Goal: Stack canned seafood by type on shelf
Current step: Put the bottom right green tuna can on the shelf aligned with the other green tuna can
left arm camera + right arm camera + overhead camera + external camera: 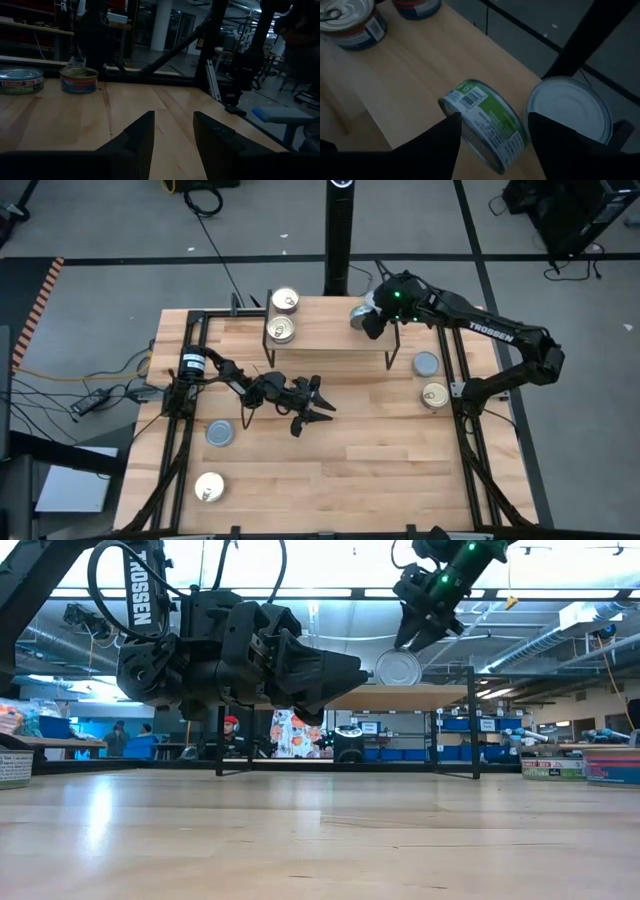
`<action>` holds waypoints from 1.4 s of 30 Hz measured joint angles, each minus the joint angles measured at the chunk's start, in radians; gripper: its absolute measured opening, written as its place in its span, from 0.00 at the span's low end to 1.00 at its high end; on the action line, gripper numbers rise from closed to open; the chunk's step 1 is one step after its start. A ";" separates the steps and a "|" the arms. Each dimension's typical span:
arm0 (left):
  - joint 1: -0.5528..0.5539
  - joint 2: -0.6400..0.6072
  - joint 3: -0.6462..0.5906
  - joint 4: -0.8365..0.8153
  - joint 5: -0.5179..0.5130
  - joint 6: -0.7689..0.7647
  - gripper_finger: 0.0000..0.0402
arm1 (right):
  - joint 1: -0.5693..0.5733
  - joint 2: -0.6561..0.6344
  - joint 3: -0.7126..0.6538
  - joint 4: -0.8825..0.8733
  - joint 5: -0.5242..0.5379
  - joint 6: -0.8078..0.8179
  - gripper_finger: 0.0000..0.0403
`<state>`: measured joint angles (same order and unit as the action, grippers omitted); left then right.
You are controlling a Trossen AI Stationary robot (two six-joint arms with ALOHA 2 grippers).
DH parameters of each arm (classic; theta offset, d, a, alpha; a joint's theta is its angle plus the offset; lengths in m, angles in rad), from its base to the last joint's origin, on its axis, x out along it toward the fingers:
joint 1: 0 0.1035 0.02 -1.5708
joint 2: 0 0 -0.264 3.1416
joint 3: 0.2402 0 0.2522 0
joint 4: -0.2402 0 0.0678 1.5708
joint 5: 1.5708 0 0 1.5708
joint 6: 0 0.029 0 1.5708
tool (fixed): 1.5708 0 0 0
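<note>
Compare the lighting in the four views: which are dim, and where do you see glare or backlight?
High view: even light, bright shine on the gold-lidded tin. Low view: ceiling strips backlight the left pincer, a dark silhouette; the tabletop carries a pale sheen. Left wrist view: dim, fingers almost black. Right wrist view: dim too, though the green-labelled tin stays readable.

High view: straight down, far, sees whole large wooden tabletop (pixel 340 460). Low view: table-top height, level. Wrist views: close, past own fingers. High and right wrist share small light-wood shelf board (pixel 330 332).
</note>
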<state>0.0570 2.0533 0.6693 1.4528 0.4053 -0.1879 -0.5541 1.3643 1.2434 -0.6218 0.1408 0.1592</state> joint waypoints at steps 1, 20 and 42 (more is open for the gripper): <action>0.000 0.000 0.000 0.000 0.000 0.000 0.35 | 0.000 0.001 0.000 0.004 0.000 -0.014 0.59; 0.000 0.000 0.000 -0.005 0.000 0.001 0.35 | 0.095 -0.031 0.000 0.028 0.099 -0.287 0.25; 0.000 0.000 0.000 -0.013 0.001 0.024 0.35 | 0.002 0.040 0.000 0.093 0.049 -0.652 0.56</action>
<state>0.0570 2.0533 0.6693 1.4399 0.4060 -0.1643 -0.5521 1.4041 1.2438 -0.5292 0.1894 -0.4931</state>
